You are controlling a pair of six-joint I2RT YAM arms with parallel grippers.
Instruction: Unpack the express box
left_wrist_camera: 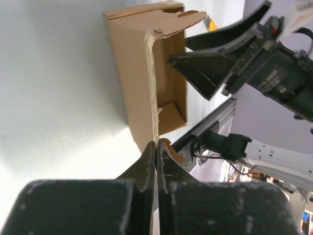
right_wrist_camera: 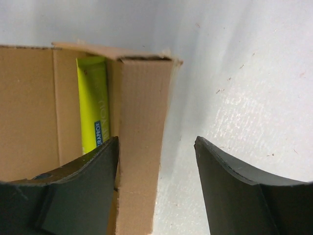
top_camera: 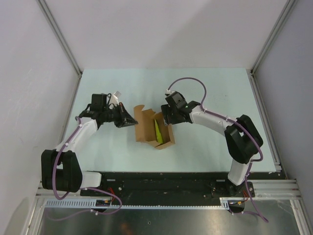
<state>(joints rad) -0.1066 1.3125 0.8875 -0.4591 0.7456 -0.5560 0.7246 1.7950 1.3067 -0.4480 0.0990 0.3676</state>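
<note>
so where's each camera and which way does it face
top external: above and behind both arms, looking down at the table; left gripper and right gripper at the express box.
left wrist: looks along its shut fingers pinching the box flap.
right wrist: looks down between its open fingers astride a box wall, tube inside.
shared: all show the box; left wrist also catches the right gripper.

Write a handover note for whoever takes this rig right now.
Left gripper: shut on the flap of the express box, holding it open.
Right gripper: open, straddling the box's side wall, gripping nothing.
Yellow-green tube: lying inside the box.
Done: box opened.
Left: lift the tube out onto the table, then release the flap.
</note>
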